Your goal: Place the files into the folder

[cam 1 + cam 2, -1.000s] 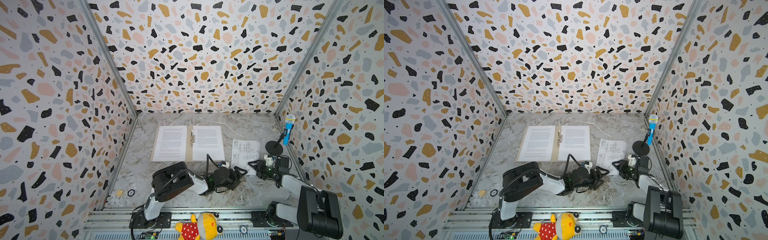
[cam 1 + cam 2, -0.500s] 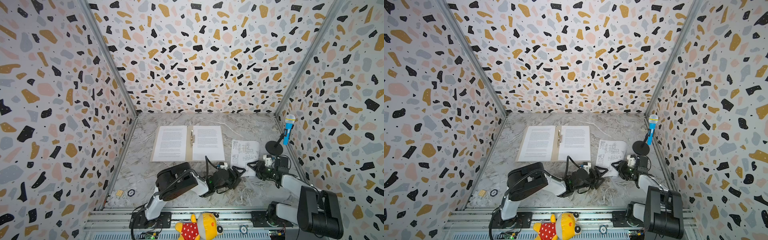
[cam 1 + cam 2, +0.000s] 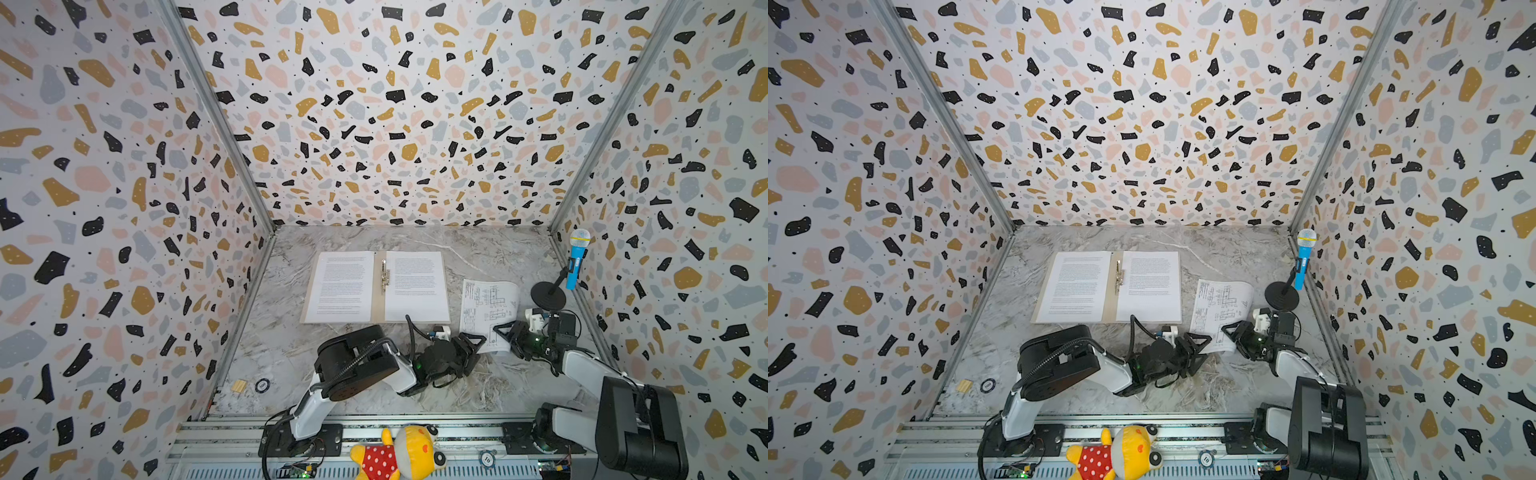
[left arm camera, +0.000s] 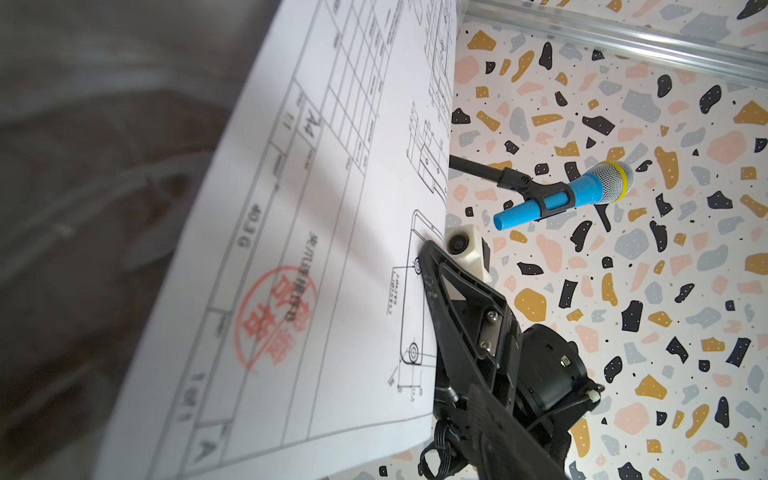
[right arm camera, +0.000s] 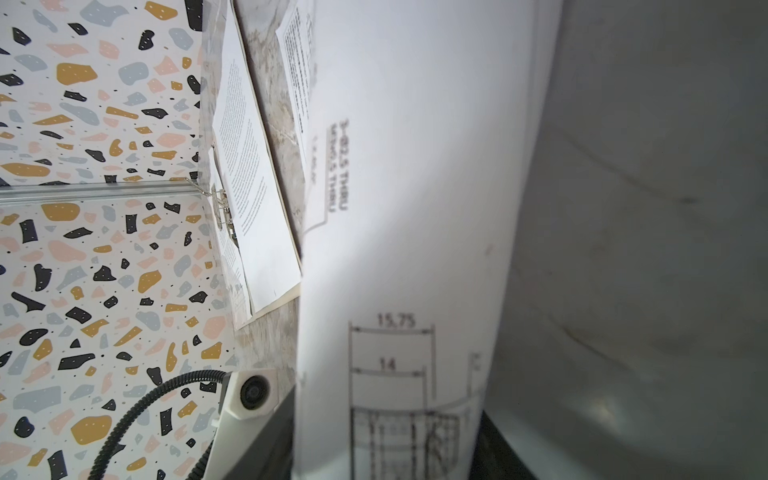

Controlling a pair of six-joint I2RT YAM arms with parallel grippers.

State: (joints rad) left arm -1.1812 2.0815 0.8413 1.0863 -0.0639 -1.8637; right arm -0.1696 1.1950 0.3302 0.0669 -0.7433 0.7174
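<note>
Right gripper (image 3: 505, 340) pinches the raised near edge of the drawing (image 3: 488, 305); left gripper (image 3: 473, 351), jaws apart, sits at its near corner. Two text sheets (image 3: 340, 286) lie in the open folder (image 3: 377, 307).

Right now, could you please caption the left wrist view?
Right gripper holds the drawing sheet by its edge; blue microphone stands beyond.

Both top views: high above the near rail (image 3: 415, 420), tilted down over the whole surface (image 3: 266, 357), sharing nearly the same scene. Left wrist: close behind the left tool (image 3: 478, 349), facing the drawing sheet (image 4: 332, 208) and right tool (image 3: 505, 338). Right wrist: closer still, drawing sheet just ahead, folder (image 3: 379, 307) beyond.
</note>
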